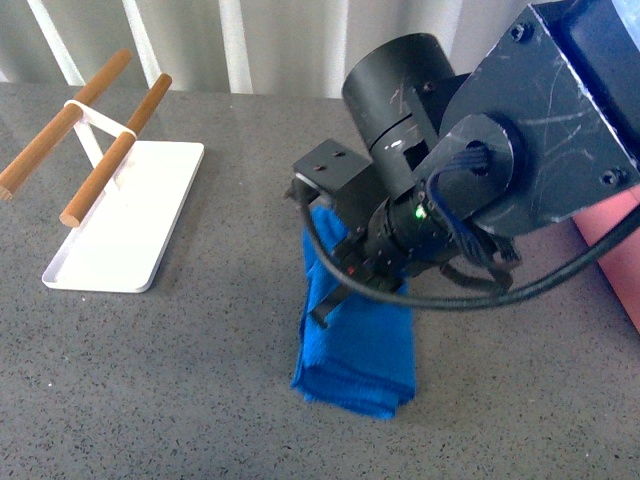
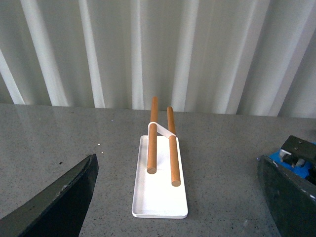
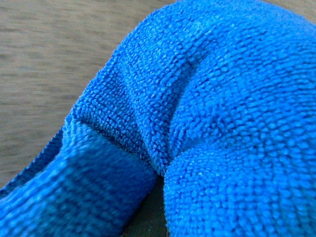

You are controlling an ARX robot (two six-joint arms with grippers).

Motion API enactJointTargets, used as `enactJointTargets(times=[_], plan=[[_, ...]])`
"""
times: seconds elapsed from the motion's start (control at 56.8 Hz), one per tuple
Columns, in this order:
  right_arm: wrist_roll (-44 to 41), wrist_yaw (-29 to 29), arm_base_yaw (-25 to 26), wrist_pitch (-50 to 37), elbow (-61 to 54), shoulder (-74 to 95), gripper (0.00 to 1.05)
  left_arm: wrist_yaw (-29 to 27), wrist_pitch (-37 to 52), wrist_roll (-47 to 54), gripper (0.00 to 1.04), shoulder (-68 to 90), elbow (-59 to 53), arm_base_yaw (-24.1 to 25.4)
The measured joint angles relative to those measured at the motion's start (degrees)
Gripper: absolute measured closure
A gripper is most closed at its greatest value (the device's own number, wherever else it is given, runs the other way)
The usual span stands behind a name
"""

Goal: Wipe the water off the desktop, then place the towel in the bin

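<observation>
the right pincer (image 1: pixel 332 280) pinches the blue towel (image 1: pixel 360 350), which hangs bunched, its lower end on the grey desk (image 1: pixel 200 400) left of the pink bin (image 1: pixel 612 250). the left pincer (image 2: pixel 177 159) is spread, facing a white tray-stand (image 2: pixel 160 207).

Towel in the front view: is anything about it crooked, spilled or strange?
The towel is crumpled and held up at one end by the right gripper, with its lower end resting on the desktop. That lopsided bunching is the only oddity; no spill or damage shows.
</observation>
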State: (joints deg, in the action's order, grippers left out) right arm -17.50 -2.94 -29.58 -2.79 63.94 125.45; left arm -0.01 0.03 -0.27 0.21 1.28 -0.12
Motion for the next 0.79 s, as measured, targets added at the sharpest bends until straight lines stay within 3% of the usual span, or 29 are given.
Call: enactJointTargets(times=[0.158,0.282,0.599,0.792], plan=[[1.2,-0.7,1.38,-1.05,-6.78,-3.96,1.0,0.0,0.0,0.0,0.07,0.0,0.0,0.0],[-1.2,0.5,4.39,-7.93,-13.14,-9.46,1.0,0.0,0.0,0.0,0.07,0.0,0.0,0.0],[-3.78,0.33,5.62,-15.32,-13.77,-29.59,1.0,0.0,0.0,0.0,0.07,0.0,0.0,0.0],[-1.16,-6.8,7.87,-17.79,-13.27,-39.78,1.0,0.02,0.0,0.0,0.07,0.0,0.0,0.0]])
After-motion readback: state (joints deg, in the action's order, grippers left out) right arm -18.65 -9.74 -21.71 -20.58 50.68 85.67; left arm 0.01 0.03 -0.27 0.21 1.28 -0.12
